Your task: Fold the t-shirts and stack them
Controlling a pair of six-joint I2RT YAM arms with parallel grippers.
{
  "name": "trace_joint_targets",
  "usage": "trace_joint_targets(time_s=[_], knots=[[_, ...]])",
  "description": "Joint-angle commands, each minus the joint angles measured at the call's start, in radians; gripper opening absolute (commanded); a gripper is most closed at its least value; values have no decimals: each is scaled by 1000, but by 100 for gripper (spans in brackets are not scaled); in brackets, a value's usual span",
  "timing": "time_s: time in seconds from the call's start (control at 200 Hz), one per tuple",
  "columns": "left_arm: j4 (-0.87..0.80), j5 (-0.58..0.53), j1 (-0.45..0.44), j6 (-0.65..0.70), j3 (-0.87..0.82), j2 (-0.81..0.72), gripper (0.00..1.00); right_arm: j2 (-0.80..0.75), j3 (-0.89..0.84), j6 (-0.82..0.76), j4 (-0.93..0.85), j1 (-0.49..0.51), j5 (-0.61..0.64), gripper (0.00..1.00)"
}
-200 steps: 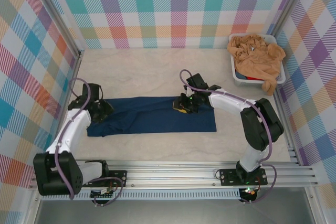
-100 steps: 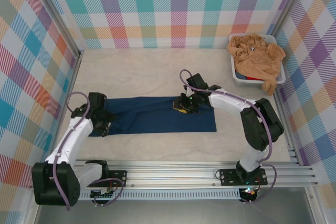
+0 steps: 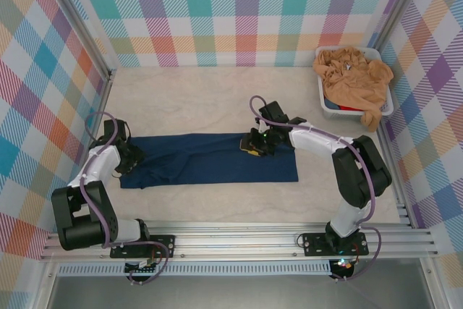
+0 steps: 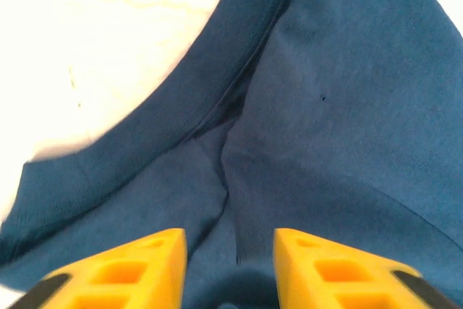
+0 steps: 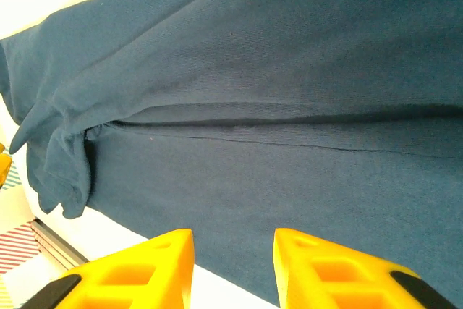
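Lying beneath left end effector [image 4: 230,240], right end effector [image 5: 233,240]: navy t-shirt [image 3: 210,168]; both parted, empty.

A dark blue t-shirt [image 3: 210,168] is laid flat on the worktop [image 3: 195,99], folded into a long strip. The left hand [image 3: 129,158] is placed at the strip's left end. The right hand [image 3: 253,147] is set on its far edge, right of the middle. In the far right corner, tan t-shirts [image 3: 353,77] are piled in a white tub [image 3: 388,108], and some cloth is hung over the near rim.
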Motion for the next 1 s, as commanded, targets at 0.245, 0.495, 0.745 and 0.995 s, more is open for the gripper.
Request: trace_joint_targets(time_s=[0.245,0.495,0.745,0.995], knots=[[85,102,35,-147,-33,42,46,-5,3,-11,2,-9,-9,34],[110,82,35,-379,-51,51,38,6,14,-13,-1,-13,-9,33],[140,75,35,-404,-24,104,29,2,0,-11,5,-18,-10,32],[91,61,33,-402,36,67,18,5,-3,-10,9,-19,-12,32]])
